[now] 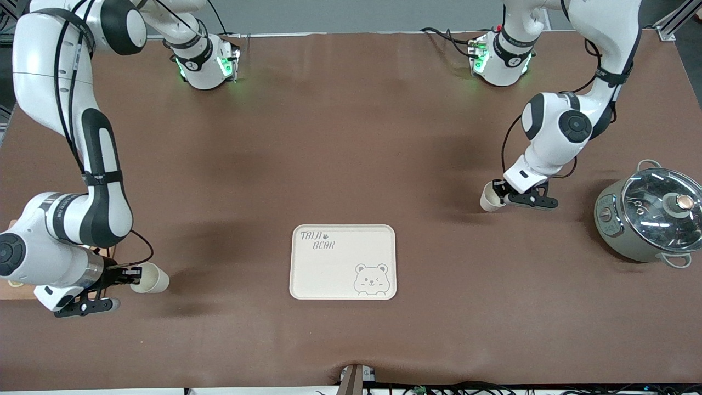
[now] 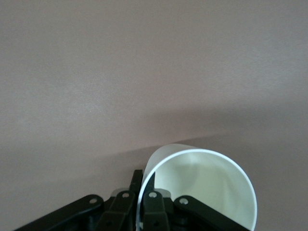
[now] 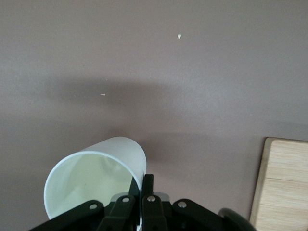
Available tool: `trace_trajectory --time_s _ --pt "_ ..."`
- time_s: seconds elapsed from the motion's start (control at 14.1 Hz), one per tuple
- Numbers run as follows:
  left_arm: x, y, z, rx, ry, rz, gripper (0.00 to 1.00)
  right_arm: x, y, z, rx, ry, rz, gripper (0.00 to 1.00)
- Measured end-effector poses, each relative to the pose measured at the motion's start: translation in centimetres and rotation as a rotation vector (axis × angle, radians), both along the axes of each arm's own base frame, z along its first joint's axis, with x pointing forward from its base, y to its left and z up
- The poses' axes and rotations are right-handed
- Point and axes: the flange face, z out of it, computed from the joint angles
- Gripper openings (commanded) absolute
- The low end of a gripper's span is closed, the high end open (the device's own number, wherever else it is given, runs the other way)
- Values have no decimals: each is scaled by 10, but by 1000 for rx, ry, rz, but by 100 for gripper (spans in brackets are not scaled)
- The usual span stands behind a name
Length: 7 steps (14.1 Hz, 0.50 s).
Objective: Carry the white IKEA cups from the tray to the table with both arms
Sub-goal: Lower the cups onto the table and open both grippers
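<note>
**Both pincers carry a cup**

My left pincer point(image 1: 502, 196) is closed on the rim of one small cream-white tapered cup point(image 1: 490, 197), over the brown table point(image 1: 340, 137) near the grey-green pot with glass lid point(image 1: 650, 216). My right pincer point(image 1: 129, 274) grips the second cream-white cup point(image 1: 151, 278) by its rim, toward the right arm's end. The cream rectangular bear tray point(image 1: 343, 262) lies between them.

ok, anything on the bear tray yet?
Nothing on the bear tray: only its printed bear and lettering show. Both white cups are off it, each pinched by the rim: one by the left gripper, one by the right gripper.
</note>
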Motion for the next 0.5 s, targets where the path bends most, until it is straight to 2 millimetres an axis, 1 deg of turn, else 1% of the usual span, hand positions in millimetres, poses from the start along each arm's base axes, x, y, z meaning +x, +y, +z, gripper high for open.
trace_trajectory --time_s 0.14,0.21,0.5 --pt "-1 0 -10 3 1 -3 0 -3 2 -9 8 15 0 0" --pt "-1 0 -12 3 1 -4 0 -4 3 -14 11 24 1 0" --pt "0 0 -12 3 -2 -7 0 -8 6 -38 18 60 1 0"
